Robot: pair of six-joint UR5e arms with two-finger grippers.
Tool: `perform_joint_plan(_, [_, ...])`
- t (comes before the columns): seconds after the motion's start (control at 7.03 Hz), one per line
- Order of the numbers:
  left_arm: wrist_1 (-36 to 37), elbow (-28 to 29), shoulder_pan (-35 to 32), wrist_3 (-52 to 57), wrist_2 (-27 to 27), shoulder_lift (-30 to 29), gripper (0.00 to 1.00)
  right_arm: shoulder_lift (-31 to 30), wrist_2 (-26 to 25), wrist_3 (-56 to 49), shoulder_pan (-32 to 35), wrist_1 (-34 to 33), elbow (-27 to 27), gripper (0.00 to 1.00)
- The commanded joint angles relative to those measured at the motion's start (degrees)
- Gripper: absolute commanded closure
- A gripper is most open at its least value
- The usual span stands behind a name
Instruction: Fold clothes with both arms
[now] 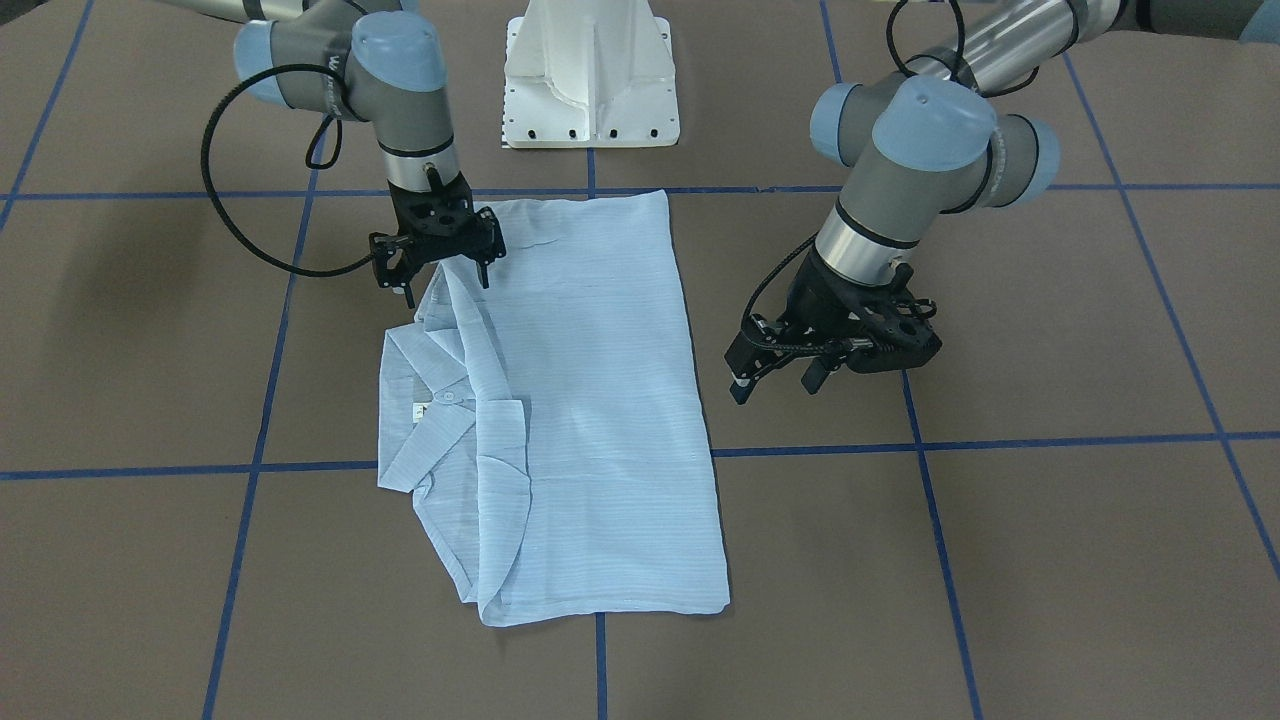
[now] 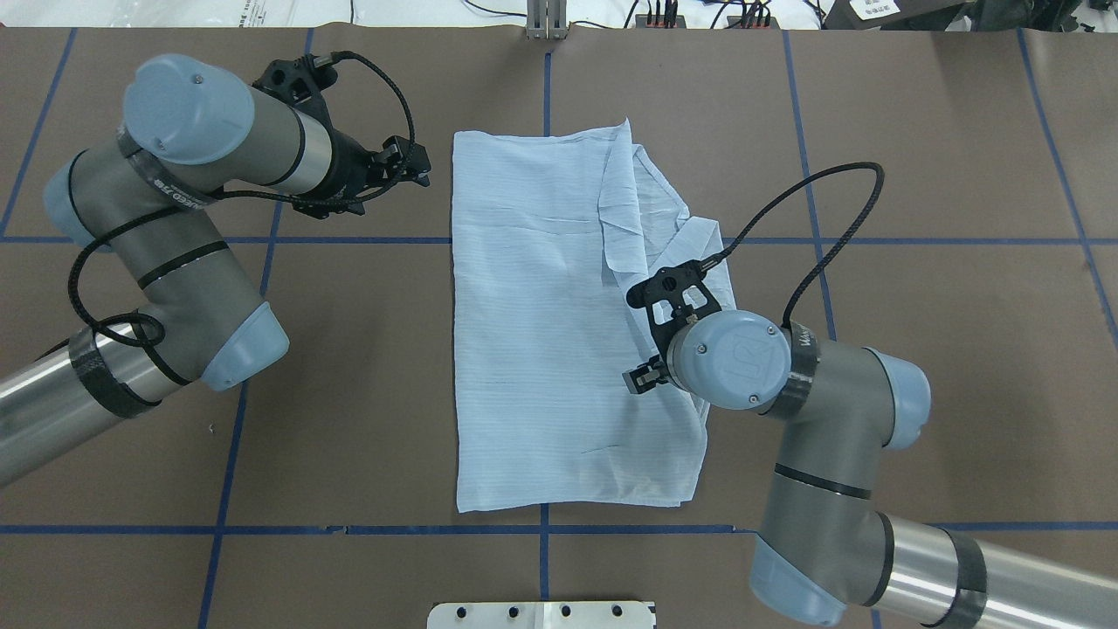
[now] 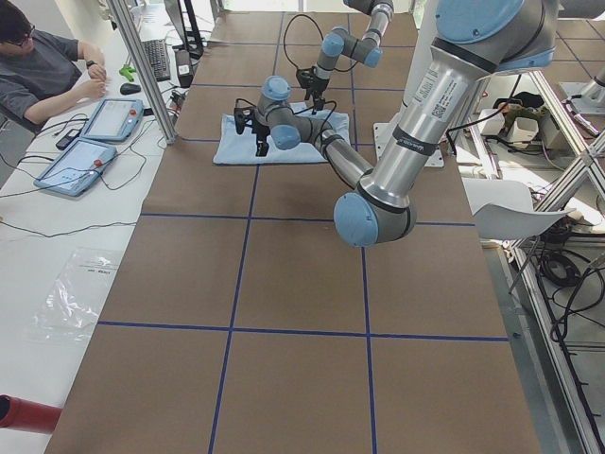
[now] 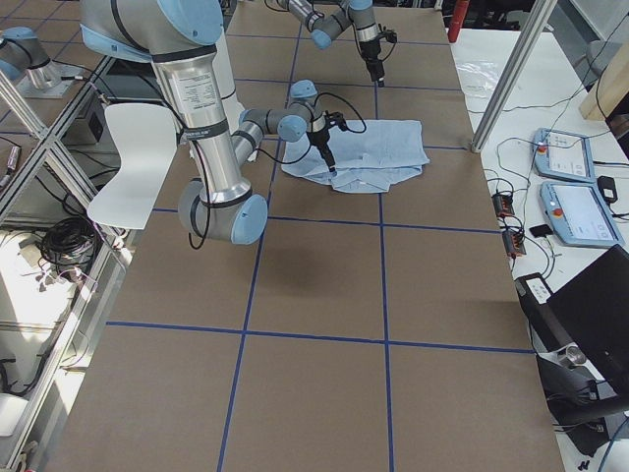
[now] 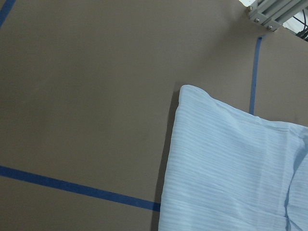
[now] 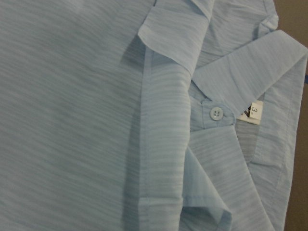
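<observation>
The light blue striped shirt lies folded into a long rectangle on the brown table, its collar on my right side. My right gripper hangs open just over the shirt's edge beside the collar, holding nothing. The right wrist view is filled with fabric, showing the collar button and a neck label. My left gripper stands open and empty off the opposite long edge, clear of the cloth. In the left wrist view a shirt corner and bare table show.
Blue tape lines grid the table. The white pedestal base stands behind the shirt. A person sits at a side bench with two tablets. Frame posts rise along the far edge.
</observation>
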Motion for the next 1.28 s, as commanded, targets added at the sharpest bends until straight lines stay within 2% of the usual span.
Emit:
perform_joint_plan(0.0, [0.00,-0.02,0.00,0.09,-0.07,0.03,0.00,1.04,-0.29,-1.65,0.12,0.15,-2.85,0.00])
perform_joint_plan(0.71, [-0.09,0.33,0.44,0.00,-0.07,-0.23,0.00,0.34,-0.11,-3.75,1.78,-0.38,-4.52,0.00])
perform_joint_plan(1.14, [-0.09,0.51,0.96,-0.09,-0.07,-0.41,0.00,-4.04,2.51,-10.24,9.77,0.15,-4.35,0.00])
